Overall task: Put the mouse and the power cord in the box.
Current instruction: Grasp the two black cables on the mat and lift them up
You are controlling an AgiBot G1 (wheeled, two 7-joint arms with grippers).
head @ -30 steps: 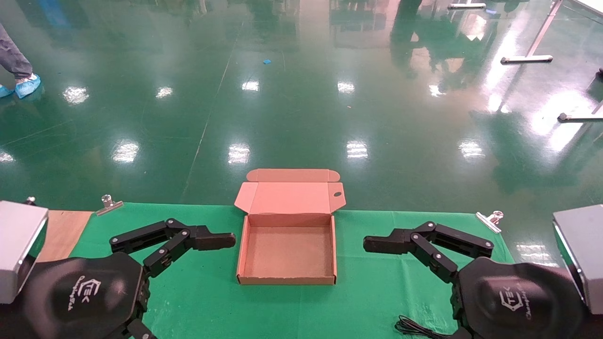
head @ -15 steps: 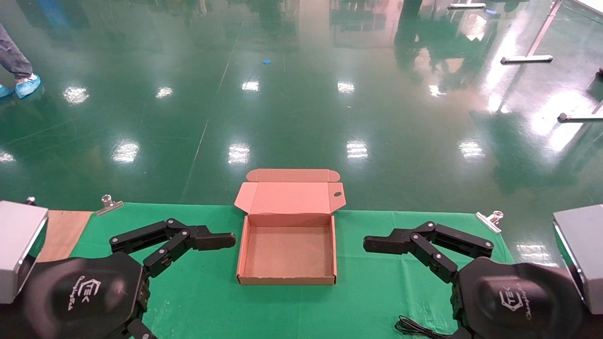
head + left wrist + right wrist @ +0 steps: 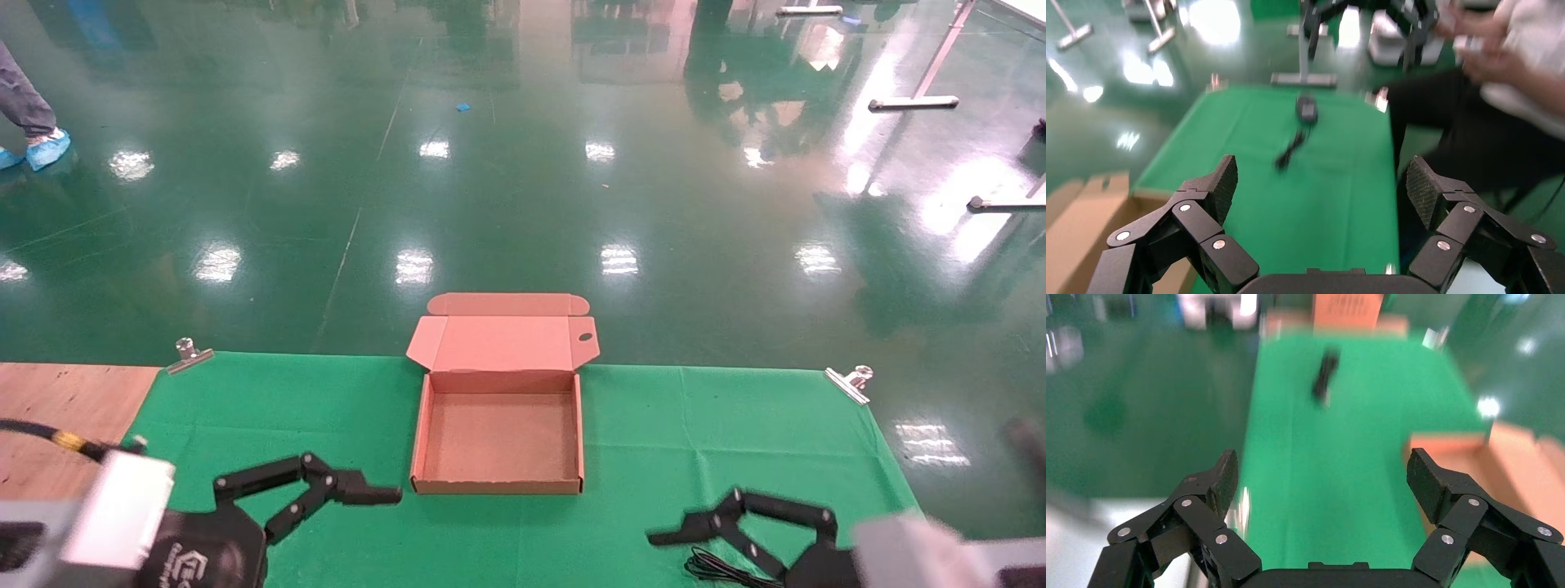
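Note:
The brown box (image 3: 498,487) stands open mid-table, its lid folded back and nothing inside. My left gripper (image 3: 372,493) hovers open and empty just left of the box's front corner. My right gripper (image 3: 666,537) is open and empty at the front right, above a thin black cable (image 3: 719,567). Past the left gripper (image 3: 1321,177) in its wrist view, the small black mouse (image 3: 1307,109) lies far off with its cable (image 3: 1291,150). A blurred black bundle, seemingly the power cord (image 3: 1326,373), lies far beyond the right gripper (image 3: 1321,471) in its wrist view, with the box (image 3: 1499,453) beside it.
Metal clips (image 3: 189,355) (image 3: 850,382) pin the green cloth at the table's back corners. Bare wooden tabletop (image 3: 65,400) shows at the far left. A seated person (image 3: 1511,92) is close to the table's right end. Shiny green floor lies behind.
Both arms have come down toward the table, so the grippers sit lower in the head view. The box has not moved.

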